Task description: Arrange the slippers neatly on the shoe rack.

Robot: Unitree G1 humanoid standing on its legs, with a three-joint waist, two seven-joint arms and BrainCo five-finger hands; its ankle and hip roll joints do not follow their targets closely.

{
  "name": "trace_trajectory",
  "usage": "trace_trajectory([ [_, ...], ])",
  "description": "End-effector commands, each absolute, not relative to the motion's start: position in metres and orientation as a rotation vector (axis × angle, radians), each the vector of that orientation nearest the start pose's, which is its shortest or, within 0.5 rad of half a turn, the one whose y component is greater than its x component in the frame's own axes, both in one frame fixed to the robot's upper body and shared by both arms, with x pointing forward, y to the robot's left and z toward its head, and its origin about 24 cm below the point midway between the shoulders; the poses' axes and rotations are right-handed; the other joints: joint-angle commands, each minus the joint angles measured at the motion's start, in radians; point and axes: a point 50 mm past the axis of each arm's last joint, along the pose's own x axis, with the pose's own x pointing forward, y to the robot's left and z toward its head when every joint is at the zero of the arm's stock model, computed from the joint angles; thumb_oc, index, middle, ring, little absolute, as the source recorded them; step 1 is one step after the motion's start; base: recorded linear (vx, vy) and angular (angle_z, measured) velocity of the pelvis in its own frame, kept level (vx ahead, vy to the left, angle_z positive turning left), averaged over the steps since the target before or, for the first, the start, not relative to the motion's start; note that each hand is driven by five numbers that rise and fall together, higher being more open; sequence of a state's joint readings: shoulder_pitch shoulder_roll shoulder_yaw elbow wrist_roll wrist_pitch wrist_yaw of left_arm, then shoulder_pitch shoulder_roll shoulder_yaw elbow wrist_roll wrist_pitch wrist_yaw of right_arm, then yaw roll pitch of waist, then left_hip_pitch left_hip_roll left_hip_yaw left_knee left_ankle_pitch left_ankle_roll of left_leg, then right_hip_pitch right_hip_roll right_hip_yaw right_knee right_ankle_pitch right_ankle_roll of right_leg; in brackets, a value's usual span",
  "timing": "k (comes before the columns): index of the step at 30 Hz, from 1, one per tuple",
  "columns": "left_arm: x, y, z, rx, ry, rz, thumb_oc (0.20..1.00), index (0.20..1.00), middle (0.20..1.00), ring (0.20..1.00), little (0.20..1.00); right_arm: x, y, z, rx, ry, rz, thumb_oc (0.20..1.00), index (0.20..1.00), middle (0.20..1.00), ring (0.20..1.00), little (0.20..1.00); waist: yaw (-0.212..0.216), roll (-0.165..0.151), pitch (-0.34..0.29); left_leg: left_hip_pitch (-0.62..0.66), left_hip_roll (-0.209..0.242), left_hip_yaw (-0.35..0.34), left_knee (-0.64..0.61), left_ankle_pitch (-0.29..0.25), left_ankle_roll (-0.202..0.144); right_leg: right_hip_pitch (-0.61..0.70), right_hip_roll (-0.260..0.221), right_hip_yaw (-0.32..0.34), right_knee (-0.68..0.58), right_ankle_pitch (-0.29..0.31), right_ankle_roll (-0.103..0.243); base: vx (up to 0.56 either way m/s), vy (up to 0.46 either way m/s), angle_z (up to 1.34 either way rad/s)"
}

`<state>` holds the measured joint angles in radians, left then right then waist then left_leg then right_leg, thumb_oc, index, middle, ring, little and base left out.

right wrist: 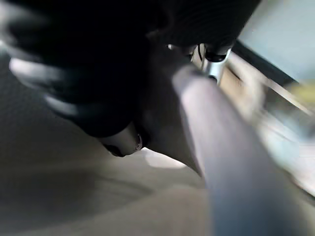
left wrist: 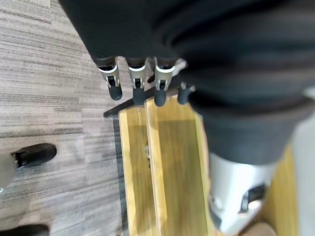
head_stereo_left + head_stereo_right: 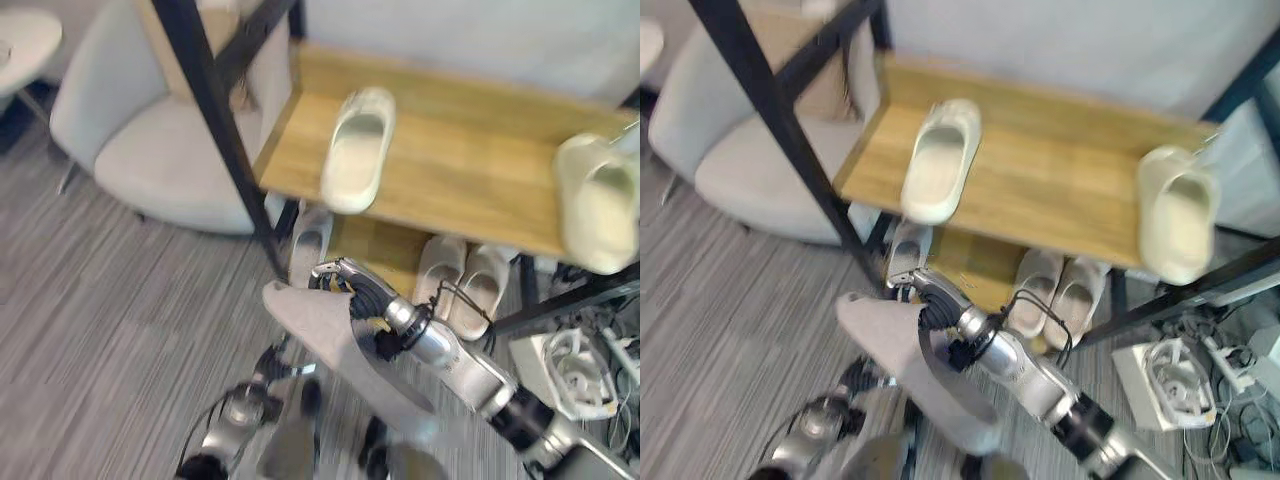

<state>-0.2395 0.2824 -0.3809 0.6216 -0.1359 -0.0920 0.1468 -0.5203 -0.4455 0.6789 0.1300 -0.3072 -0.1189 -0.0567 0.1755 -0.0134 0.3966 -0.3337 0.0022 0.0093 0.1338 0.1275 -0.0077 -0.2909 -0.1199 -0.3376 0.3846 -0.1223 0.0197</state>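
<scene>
My right hand (image 3: 345,285) curls round the rim of a grey slipper (image 3: 330,340), carried low just before the shoe rack (image 3: 470,165). My left hand (image 2: 142,81) hangs with fingers straight. The slipper looks light and soft, so gripping its side wall suits it.

Top shelf (image 3: 450,160): you have one slipper (image 3: 357,148) lying at its front edge toward 11 o'clock, and a second slipper (image 3: 600,205) at 2 o'clock overhanging the front edge.
Lower shelf (image 3: 375,245): you see a pair of slippers (image 3: 462,283) side by side under the top shelf, at 1 o'clock.
Armchair (image 3: 150,130): stands left of the rack, at 10 o'clock.
Held slipper (image 3: 335,340): sits in front of the rack, in your right hand (image 3: 350,290).
</scene>
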Motion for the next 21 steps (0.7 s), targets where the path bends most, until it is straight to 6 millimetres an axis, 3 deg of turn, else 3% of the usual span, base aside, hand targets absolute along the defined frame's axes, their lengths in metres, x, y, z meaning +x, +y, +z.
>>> trace_trajectory([
  [1, 0.289, 0.165, -0.002, 0.284, 0.141, -0.04, 1.0, 1.0, 1.0, 1.0, 1.0, 0.321, -0.079, 0.164, -1.09, -0.753, 0.18, 0.2, 0.2, 0.2, 0.2, 0.2, 0.004, -0.008, -0.031, -0.14, -0.017, -0.03, 0.229, -0.185, 0.025, -0.102, -0.097, 0.048, 0.066, 0.047, 0.066, -0.2, 0.064, 0.73],
  [4, 0.302, 0.154, 0.018, 0.288, 0.056, -0.058, 1.0, 1.0, 1.0, 1.0, 1.0, 0.353, -0.111, 0.169, -1.224, -0.668, -0.076, 0.2, 0.2, 0.2, 0.2, 0.2, 0.015, 0.006, -0.042, -0.231, -0.015, -0.041, 0.299, -0.203, 0.029, -0.194, -0.113, 0.044, 0.148, 0.019, 0.061, -0.12, 0.062, 0.4],
  [7, 0.31, 0.146, 0.033, 0.292, -0.004, -0.095, 1.0, 1.0, 1.0, 1.0, 1.0, 0.376, -0.147, 0.189, -1.342, -0.605, -0.296, 0.2, 0.2, 0.2, 0.2, 0.2, 0.031, 0.014, -0.04, -0.305, -0.022, -0.054, 0.375, -0.247, 0.028, -0.266, -0.122, 0.055, 0.225, -0.021, 0.07, 0.0, 0.029, 0.11],
  [8, 0.311, 0.142, 0.037, 0.294, -0.019, -0.111, 1.0, 1.0, 1.0, 1.0, 1.0, 0.38, -0.158, 0.2, -1.375, -0.596, -0.367, 0.2, 0.2, 0.2, 0.2, 0.2, 0.036, 0.015, -0.037, -0.339, -0.023, -0.053, 0.386, -0.225, 0.034, -0.297, -0.127, 0.039, 0.235, -0.003, 0.06, -0.01, 0.03, 0.25],
  [10, 0.309, 0.131, 0.041, 0.293, -0.042, -0.182, 1.0, 1.0, 1.0, 1.0, 1.0, 0.388, -0.193, 0.237, -1.441, -0.562, -0.579, 0.2, 0.2, 0.2, 0.2, 0.2, 0.051, 0.005, -0.041, -0.392, -0.029, -0.067, 0.413, -0.264, 0.034, -0.344, -0.129, 0.038, 0.258, -0.033, 0.074, 0.06, 0.038, 0.16],
  [15, 0.301, 0.123, 0.04, 0.317, -0.048, -0.274, 1.0, 1.0, 1.0, 1.0, 1.0, 0.394, -0.221, 0.256, -1.498, -0.486, -0.69, 0.2, 0.2, 0.2, 0.2, 0.2, 0.075, 0.001, -0.038, -0.443, -0.038, -0.087, 0.415, -0.266, 0.037, -0.381, -0.136, 0.014, 0.258, -0.04, 0.078, 0.03, 0.014, 0.14],
  [21, 0.299, 0.117, 0.043, 0.315, -0.064, -0.313, 1.0, 1.0, 1.0, 1.0, 1.0, 0.403, -0.226, 0.273, -1.512, -0.424, -0.726, 0.2, 0.2, 0.2, 0.2, 0.2, 0.098, 0.004, -0.031, -0.479, -0.051, -0.1, 0.415, -0.263, 0.038, -0.407, -0.141, -0.004, 0.256, -0.04, 0.08, 0.02, 0.005, 0.12],
])
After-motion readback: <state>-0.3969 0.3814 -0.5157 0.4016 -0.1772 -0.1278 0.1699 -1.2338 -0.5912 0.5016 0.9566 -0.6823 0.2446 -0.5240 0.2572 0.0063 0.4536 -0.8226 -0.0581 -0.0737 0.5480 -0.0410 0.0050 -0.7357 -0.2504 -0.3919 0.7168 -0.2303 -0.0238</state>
